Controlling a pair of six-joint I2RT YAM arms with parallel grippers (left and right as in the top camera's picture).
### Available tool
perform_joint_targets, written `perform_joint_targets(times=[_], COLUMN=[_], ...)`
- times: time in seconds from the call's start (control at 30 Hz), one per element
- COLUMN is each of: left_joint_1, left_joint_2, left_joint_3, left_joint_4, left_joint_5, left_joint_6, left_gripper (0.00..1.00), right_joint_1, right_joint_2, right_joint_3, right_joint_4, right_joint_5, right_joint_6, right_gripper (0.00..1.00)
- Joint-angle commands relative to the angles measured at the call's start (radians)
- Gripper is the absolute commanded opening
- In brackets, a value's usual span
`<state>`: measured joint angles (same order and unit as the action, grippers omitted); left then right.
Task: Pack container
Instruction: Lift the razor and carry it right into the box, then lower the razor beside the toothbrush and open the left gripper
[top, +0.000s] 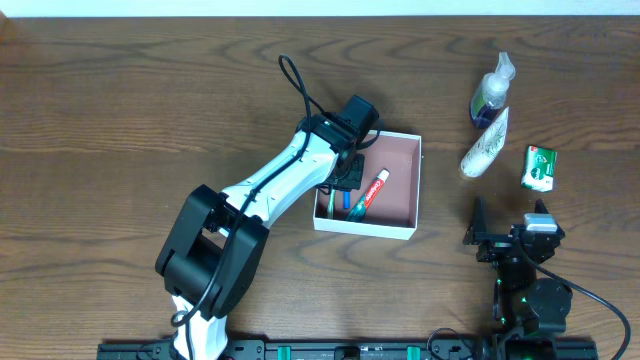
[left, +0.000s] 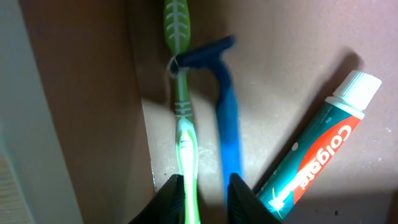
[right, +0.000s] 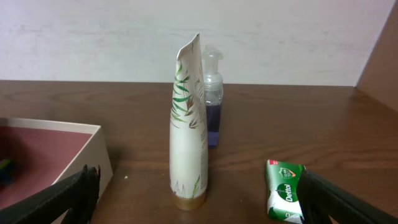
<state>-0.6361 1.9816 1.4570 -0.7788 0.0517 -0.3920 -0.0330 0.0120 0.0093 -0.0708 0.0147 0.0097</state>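
Left claw (left: 208, 186) astride blue razor (left: 229, 118), grip unclear — Colgate tube (left: 320, 152) beside — right claw (right: 196, 190) released, facing Dettol box (right: 285, 199).

The left arm (top: 270, 185) has white shells, black joints, a looping black cable (top: 295, 85) and a black claw (left: 208, 202); the right arm (top: 525, 265) is black.

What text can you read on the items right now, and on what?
"Colgate": toothpaste tube, inside the container.
"Dettol": green-and-white box.
Fine print on both: too blurred to read.
Leaf-print tube and pump bottle: no legible text.
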Motion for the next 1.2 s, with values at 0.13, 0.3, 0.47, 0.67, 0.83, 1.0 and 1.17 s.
perform_joint_targets(times=[0.13, 0.3, 0.47, 0.67, 0.83, 1.0, 1.17], left_joint_1=[0.001, 0.001, 0.001, 0.0, 0.015, 0.064, 0.112], left_joint_2=[0.01, -0.007, -0.061, -0.164, -0.278, -0.338, -0.299], left_joint_3=[0.002, 0.006, 0.037, 0.107, 0.137, 0.137, 0.073], left_joint_4=[0.0, -0.002, -0.022, -0.083, -0.096, -0.178, -0.208], left_joint_5=[-0.018, -0.014, 0.017, 0.016, 0.004, -0.149, -0.13], left_joint_6=[0.006, 0.019, 0.044, 0.09, 0.096, 0.096, 0.116], left_gripper=[0.26, 0.26, 0.29, 0.38, 0.44, 0.47, 0.49], right_joint_1=[0.01, 0.01, 0.01, 0.01, 0.01, 0.01, 0.01], right_joint_2=[-0.006, -0.006, -0.006, -0.006, -0.006, -0.006, -0.006], right_joint_3=[-0.004, -0.004, -0.004, -0.004, -0.004, -0.004, -0.004], right_joint_4=[-0.003, -0.003, -0.003, -0.003, -0.003, -0.003, -0.003], right_joint_5=[-0.004, -0.004, -0.004, -0.004, -0.004, -0.004, -0.005], right_joint_6=[-0.015, -0.015, -0.015, -0.015, -0.015, -0.015, -0.015], right_gripper=[0.99, 0.99, 0.99, 0.99, 0.99, 0.99, 0.99])
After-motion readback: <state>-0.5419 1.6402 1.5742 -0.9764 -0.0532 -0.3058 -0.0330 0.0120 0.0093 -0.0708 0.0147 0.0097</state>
